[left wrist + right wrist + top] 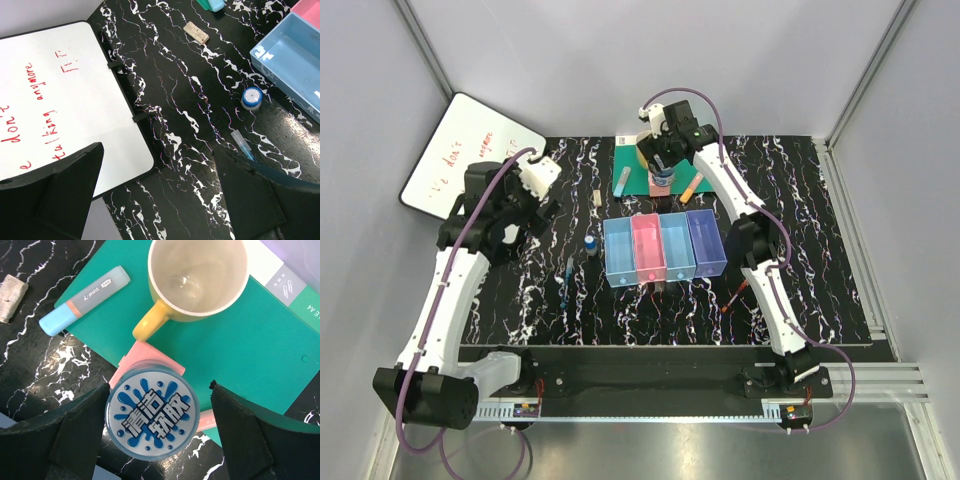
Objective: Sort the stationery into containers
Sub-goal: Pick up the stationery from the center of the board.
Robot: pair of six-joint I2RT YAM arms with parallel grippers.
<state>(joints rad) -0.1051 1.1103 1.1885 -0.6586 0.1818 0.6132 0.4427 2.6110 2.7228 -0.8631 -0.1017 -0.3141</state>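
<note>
The round blue-white patterned tin [152, 412] sits between my right gripper's [160, 415] open fingers, over the pink cube [145, 357]. The left finger is at its side and a gap shows at the right finger. In the top view this gripper [663, 170] is over the tin [662, 182] at the back. The teal marker [619, 183], orange marker [691, 186], beige eraser [597, 200], blue-capped bottle [591, 244], blue pen [568, 270] and red pen [735, 297] lie on the table. The trays [618, 252] stand in a row at the centre. My left gripper [160, 200] is open and empty above the table.
The yellow cup [197, 280] stands on a green mat [260, 340] just behind the tin. A whiteboard [60, 100] with red writing leans in the back left corner, beside my left gripper. White walls close in the back and sides.
</note>
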